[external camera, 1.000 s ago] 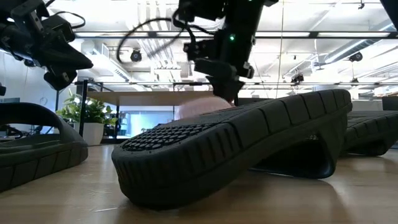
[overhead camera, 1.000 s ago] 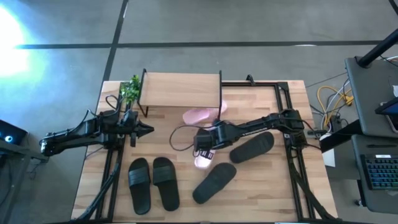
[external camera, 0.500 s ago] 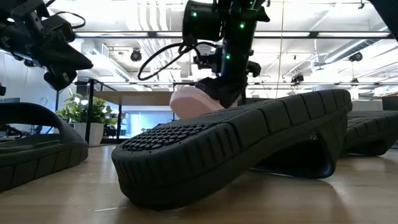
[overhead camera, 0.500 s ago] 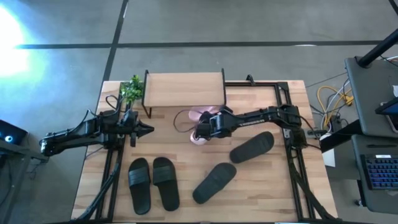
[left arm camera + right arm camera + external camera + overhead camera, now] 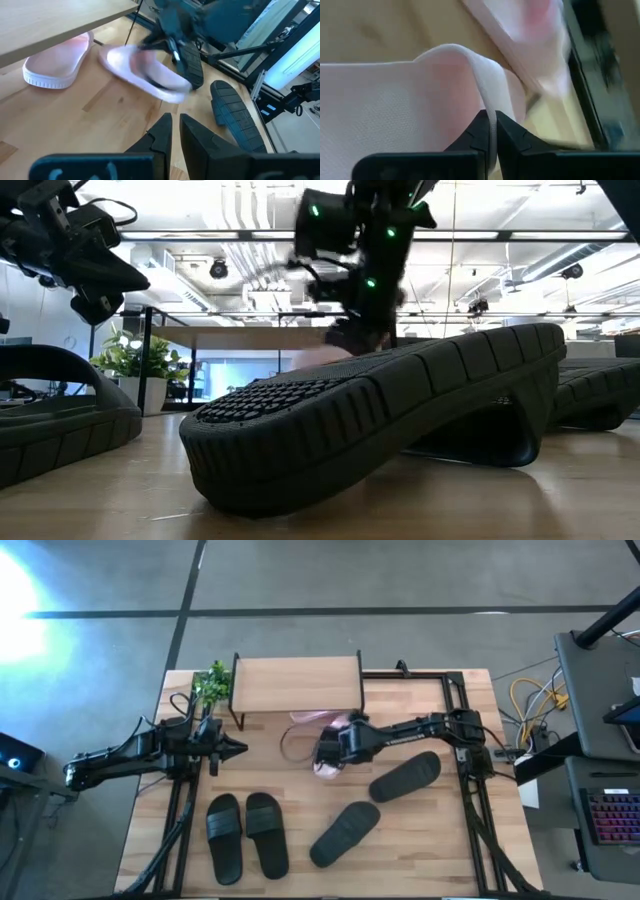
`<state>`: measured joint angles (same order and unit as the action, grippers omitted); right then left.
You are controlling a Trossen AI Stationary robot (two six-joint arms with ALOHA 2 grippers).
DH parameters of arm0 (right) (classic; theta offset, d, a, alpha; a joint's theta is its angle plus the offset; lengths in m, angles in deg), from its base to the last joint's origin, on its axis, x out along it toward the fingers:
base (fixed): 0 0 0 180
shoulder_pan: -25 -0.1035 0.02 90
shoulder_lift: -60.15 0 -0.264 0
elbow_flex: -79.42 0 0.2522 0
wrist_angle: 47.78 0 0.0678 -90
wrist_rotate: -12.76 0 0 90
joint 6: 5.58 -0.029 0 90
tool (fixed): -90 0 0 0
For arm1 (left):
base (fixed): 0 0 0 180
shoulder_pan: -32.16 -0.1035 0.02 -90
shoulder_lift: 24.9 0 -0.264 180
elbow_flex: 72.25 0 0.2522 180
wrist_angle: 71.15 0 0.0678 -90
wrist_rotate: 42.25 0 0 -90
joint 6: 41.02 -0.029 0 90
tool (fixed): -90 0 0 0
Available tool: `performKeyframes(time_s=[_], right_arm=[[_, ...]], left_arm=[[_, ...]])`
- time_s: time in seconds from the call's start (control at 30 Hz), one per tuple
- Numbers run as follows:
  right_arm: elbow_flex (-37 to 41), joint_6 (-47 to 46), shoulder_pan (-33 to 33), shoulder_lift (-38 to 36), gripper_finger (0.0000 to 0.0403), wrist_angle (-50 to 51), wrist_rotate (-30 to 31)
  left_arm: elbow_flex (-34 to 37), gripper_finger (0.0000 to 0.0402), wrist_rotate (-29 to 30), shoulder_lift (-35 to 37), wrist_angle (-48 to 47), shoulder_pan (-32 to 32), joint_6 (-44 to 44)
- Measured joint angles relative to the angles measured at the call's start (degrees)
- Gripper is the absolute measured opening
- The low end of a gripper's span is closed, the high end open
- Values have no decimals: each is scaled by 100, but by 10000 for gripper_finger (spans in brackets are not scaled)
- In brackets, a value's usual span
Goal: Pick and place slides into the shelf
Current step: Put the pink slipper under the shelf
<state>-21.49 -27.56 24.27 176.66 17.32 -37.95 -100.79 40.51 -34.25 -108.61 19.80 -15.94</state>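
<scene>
The right gripper (image 5: 335, 745) is in the middle of the high view, just below the shelf (image 5: 296, 682). Its fingers are pinched tight on the strap of a pink slide (image 5: 145, 75), and the slide hangs from them, tilted, above the table (image 5: 420, 840). The other pink slide (image 5: 57, 62) already lies under the shelf board, at the upper left of the left wrist view. The held slide is just right of it there, with its long side pointing toward the shelf. So the open spot under the board is very near, up in the high view. The right arm is nearer. The left gripper (image 5: 232, 748) waits at the left, pressed closed with nothing in it. Four black slides (image 5: 246, 832) lie lower down.
</scene>
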Motion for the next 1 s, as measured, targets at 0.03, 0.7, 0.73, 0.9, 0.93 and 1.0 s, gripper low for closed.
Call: performKeyframes(time_s=[0.03,0.7,0.73,0.9,0.93,1.0], right_arm=[[2,-278,39,-6,12,172,-2],[378,1225,795,-2,13,-1298,1570],[405,1228,809,-5,13,-1318,1611],[578,1048,827,-15,13,-1323,1574],[588,1043,823,-19,13,-1280,1489],[588,1027,801,-29,13,-1210,1238]], left_arm=[[0,22,-2,0,-4,0,0],[0,22,1,-34,9,0,-44],[0,22,1,-37,-10,-1,-44],[0,22,0,-59,-11,0,-44],[0,22,0,-57,-6,0,-44],[0,22,2,-57,-7,-2,-44]])
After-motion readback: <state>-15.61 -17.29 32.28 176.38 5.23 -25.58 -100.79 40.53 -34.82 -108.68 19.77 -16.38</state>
